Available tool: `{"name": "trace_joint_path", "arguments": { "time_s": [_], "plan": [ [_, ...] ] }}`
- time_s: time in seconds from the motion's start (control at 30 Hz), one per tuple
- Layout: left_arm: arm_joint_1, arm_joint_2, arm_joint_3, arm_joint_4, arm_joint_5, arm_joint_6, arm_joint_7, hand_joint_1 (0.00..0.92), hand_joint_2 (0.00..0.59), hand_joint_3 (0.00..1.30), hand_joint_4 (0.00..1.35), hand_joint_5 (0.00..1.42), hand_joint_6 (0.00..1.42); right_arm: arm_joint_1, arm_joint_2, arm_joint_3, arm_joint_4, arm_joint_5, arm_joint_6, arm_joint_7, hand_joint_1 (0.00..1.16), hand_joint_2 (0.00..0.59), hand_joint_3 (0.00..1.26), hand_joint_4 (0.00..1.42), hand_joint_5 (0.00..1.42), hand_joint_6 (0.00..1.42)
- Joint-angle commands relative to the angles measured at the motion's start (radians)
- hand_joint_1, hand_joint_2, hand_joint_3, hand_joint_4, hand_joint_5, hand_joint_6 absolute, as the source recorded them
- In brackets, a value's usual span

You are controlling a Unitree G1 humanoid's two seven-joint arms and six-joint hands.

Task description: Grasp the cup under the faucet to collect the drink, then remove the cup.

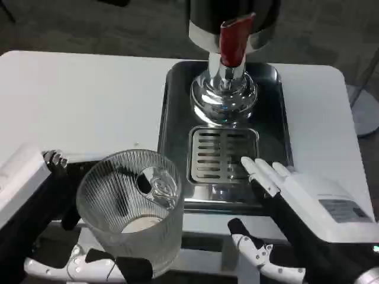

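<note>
So on the near left, the left robot hand [89, 263] is wrapped around the ribbed glass cup [133, 207], fingers curled around its far side and thumb across its near side, holding it upright above the near edge of the white tabletop [89, 100]. The cup is well short of the faucet and off to the left of it, with what looks like a pale bit of liquid at the bottom, though honestly it could just be glare. Moving right, the steel tray [172, 118] sits mid-table with the slotted drip grate [222, 155] in it, and the dispenser's chrome spout with its red tap handle [232, 41] rises at the far end. Near right, the right robot hand [296, 207] is spread and holding nothing, fingertips [260, 171] lying over the grate's near right corner. What could go wrong: the ribbed glass looks slippery, so a loose hold might let it tip or slide. Also that right hand is parked just where the cup has to go, so they could bump.
</note>
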Motion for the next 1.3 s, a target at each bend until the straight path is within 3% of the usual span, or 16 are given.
{"name": "trace_joint_path", "arguments": {
  "time_s": [0.03, 0.87, 1.13, 1.3],
  "plan": [
    [0.0, -0.001, 0.0, -0.003, -0.012, -0.004, -0.007, 0.433, 0.057, 0.91, 1.07, 1.31, 1.42, 0.001, 0.003, -0.007, -0.002, 0.001, -0.007, 0.013, 0.36, 0.509, 0.0, 0.0, 0.0, 0.0],
    [-0.061, -0.015, -0.004, 0.066, 0.032, 0.004, 0.019, 0.433, 0.062, 0.91, 1.08, 1.32, 1.42, -0.012, 0.019, -0.036, -0.003, 0.015, 0.01, 0.016, 0.36, 0.508, 0.0, 0.0, 0.0, 0.01],
    [-0.171, -0.025, -0.026, 0.18, 0.122, 0.0, 0.064, 0.433, 0.063, 0.91, 1.08, 1.32, 1.42, -0.012, 0.019, -0.069, -0.014, 0.026, 0.021, 0.016, 0.36, 0.508, 0.0, 0.0, 0.0, 0.02],
    [-0.319, -0.033, -0.082, 0.323, 0.226, 0.003, 0.136, 0.433, 0.063, 0.91, 1.08, 1.32, 1.42, -0.008, 0.018, -0.101, -0.022, 0.04, 0.032, 0.013, 0.36, 0.508, 0.0, 0.0, 0.0, 0.02]
  ]
}}
